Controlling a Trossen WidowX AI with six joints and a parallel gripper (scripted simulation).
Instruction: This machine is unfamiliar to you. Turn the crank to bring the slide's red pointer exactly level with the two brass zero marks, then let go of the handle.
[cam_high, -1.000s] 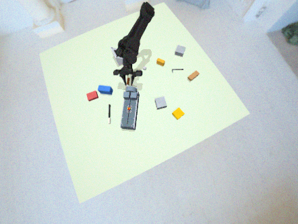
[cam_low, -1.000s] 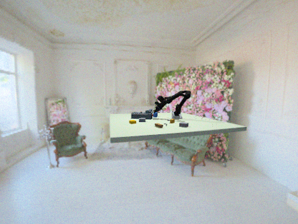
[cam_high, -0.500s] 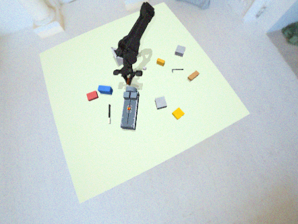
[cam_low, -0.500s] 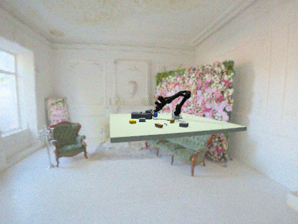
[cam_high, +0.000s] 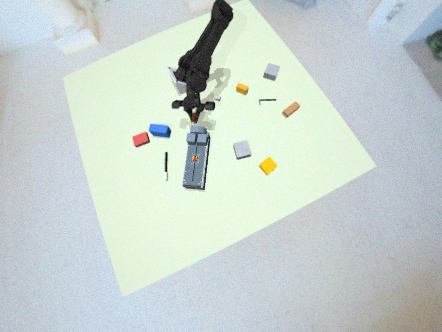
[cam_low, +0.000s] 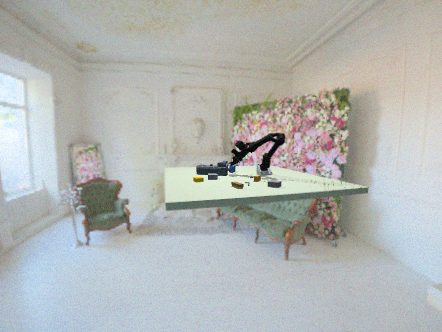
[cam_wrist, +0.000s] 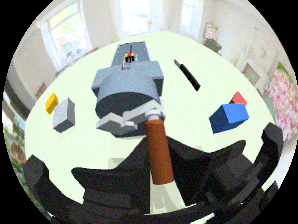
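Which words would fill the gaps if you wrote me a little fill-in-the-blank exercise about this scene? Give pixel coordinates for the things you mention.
1. The gripper (cam_high: 194, 120) (cam_wrist: 159, 167) is closed on the brown ____ of the crank (cam_wrist: 137, 117).
2. The block right beside the red block (cam_high: 141, 139) (cam_wrist: 238, 98) is ____.
3. The slide's pointer (cam_high: 195, 158) (cam_wrist: 130, 55) is coloured ____.
4. The armchair (cam_low: 102, 205) in the room is upholstered in ____.

Missing words: handle; blue; red; green.

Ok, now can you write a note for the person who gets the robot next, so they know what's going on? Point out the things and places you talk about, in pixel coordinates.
Jaws (cam_high: 194, 120): shut on the brown crank handle (cam_high: 194, 116) (cam_wrist: 160, 152).
Machine (cam_high: 188, 172) (cam_low: 205, 170) (cam_wrist: 127, 75): on the table, its crank end toward the arm.
Done: the handle is gripped.
Left: turn the crank until the red pointer (cam_high: 195, 158) (cam_wrist: 130, 55) is level with both brass marks, then let go. I can't tell from here whether it's level.
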